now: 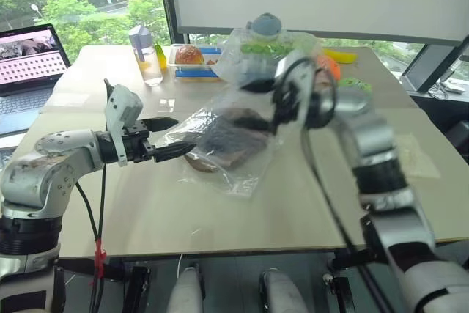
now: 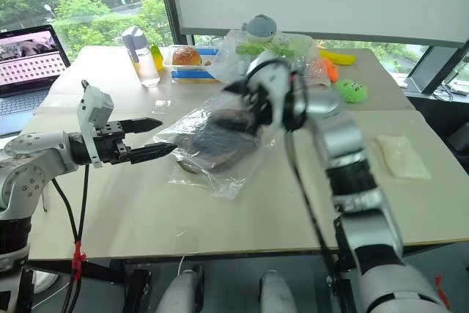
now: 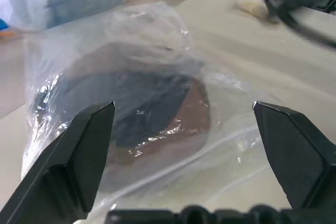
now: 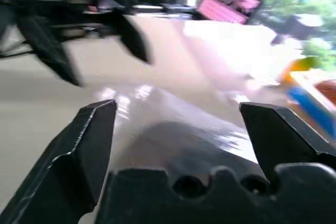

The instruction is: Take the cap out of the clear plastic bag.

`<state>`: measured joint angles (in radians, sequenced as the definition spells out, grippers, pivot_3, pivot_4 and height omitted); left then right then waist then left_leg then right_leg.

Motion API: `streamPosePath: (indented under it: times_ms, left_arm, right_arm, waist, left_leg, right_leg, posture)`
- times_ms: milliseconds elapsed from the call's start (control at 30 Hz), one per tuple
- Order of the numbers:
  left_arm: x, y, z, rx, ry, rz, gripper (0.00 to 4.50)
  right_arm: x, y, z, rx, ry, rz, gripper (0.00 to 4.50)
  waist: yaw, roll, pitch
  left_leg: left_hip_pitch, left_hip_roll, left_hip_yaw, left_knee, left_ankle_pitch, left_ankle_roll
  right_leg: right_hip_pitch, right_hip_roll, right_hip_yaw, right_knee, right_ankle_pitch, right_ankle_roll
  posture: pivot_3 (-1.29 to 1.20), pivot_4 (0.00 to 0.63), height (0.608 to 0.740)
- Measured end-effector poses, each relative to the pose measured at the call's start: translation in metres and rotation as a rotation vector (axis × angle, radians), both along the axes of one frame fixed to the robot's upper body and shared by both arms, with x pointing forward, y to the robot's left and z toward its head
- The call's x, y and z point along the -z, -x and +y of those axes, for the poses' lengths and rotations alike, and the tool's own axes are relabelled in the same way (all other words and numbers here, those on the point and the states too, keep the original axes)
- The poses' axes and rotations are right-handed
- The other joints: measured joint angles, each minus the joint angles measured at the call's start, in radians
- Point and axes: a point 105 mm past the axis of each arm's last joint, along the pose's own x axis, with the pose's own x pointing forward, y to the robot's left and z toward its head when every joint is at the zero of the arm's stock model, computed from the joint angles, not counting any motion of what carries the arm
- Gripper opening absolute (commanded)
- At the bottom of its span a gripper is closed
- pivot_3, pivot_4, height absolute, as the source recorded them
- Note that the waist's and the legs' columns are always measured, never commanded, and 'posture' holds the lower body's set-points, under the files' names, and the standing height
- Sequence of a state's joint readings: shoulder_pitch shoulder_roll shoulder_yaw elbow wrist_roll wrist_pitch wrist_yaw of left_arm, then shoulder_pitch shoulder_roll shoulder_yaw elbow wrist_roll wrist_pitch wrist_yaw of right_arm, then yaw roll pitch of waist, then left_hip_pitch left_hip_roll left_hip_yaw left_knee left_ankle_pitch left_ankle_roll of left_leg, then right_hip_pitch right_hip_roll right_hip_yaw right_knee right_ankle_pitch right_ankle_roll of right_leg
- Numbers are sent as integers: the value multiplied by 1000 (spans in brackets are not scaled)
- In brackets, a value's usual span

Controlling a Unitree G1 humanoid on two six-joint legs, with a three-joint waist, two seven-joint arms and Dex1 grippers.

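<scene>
The clear plastic bag lies crinkled on the middle of the table, with the brown and black cap inside it. The left wrist view looks onto the cap through the plastic. My left gripper is open at the bag's left edge, its fingers pointing at the bag with nothing between them. My right gripper hovers blurred over the bag's far right side. In the right wrist view its fingers stand wide apart above the glossy plastic, holding nothing.
A laptop stands at the far left. A water bottle, a food box with a bun and a lumpy clear bag of toys line the back. A green toy and a white pouch lie at the right.
</scene>
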<state>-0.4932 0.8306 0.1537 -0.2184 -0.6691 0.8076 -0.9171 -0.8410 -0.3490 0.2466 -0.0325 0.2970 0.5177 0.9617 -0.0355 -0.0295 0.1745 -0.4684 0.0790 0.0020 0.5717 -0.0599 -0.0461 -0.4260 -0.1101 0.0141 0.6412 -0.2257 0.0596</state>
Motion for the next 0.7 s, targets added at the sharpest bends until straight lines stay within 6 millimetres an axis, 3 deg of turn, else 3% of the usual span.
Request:
streamPosePath:
  times_ms: [100, 233, 400, 567, 700]
  left_arm:
    - [9, 4, 10, -20, -37, 36, 4500]
    - [15, 10, 35, -100, -61, 64, 4500]
    - [15, 18, 52, -157, -61, 63, 4500]
    - [8, 29, 50, -169, -52, 42, 4500]
    - [6, 30, 59, -221, -49, 28, 4500]
  right_arm:
    - [31, 18, 23, -10, 53, 82, 4447]
    - [33, 24, 30, 10, 83, 63, 4447]
    - [32, 17, 38, 25, 178, -84, 4447]
    - [66, 4, 41, 26, 355, -225, 4447]
    - [68, 2, 42, 24, 395, -298, 4447]
  waist:
    - [11, 0, 0]
    - [21, 0, 0]
    - [24, -1, 0]
    - [23, -1, -1]
    - [22, -1, -1]
  left_leg:
    - [-1, 0, 1, 1, 0, -1]
    - [-2, 1, 2, 0, -1, -1]
    - [-5, 2, 3, 0, -1, -1]
    - [-8, 3, 4, 0, -1, -1]
    - [-8, 4, 4, 0, -1, -1]
  right_leg:
    - [-1, -1, 0, -2, 0, 0]
    - [-4, -1, -1, -1, 1, -1]
    - [-11, -1, -1, -2, 1, -1]
    - [-11, -1, -1, -2, 1, -1]
    - [-11, 1, -1, -1, 2, -2]
  posture:
    - [0, 150, 740]
    - [0, 150, 740]
    - [0, 150, 740]
    - [0, 150, 740]
    - [0, 150, 740]
